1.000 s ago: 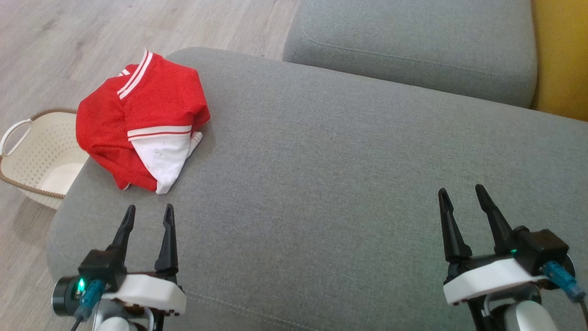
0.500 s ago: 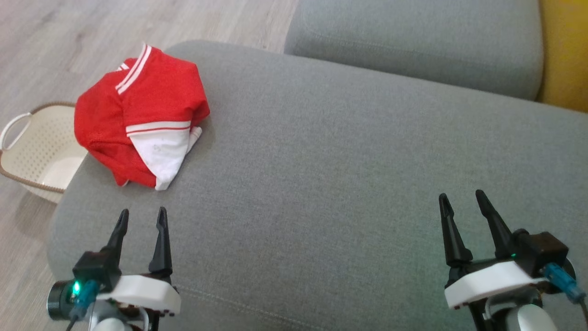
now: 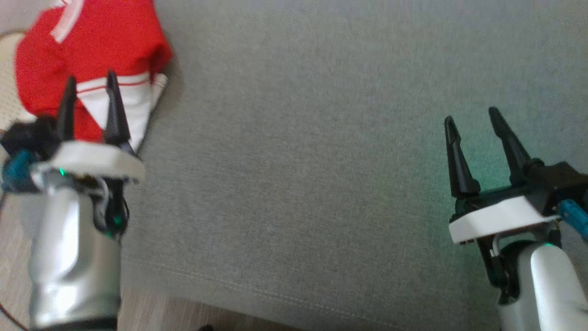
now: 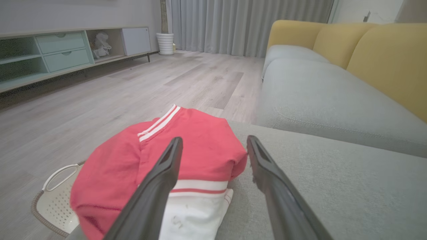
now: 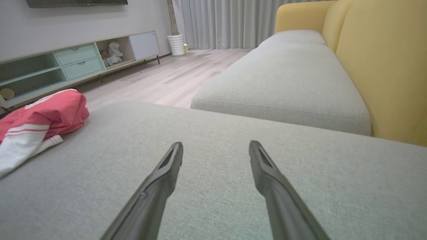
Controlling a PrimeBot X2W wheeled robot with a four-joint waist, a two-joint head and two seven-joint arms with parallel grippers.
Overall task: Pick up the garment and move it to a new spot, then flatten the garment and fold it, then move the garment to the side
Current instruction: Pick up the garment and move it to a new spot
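Head view: the garment (image 3: 105,37) lay on the cushion (image 3: 321,161) just past the left gripper (image 3: 90,76), spread and empty. The right gripper (image 3: 472,115), likewise spread, was well apart. Left wrist: garment dead ahead. Right wrist: far left.

Red-and-white cloth garment (image 3: 101,37), finely meshed; matt grey woven sofa (image 3: 321,161); pale wood-grain floor (image 4: 100,100); perforated cream plastic basket (image 4: 56,203).

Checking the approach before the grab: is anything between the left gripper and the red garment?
Nothing visible does. The open left gripper points straight at the garment on the grey cushion; the basket sits on the floor beside it, off the path.
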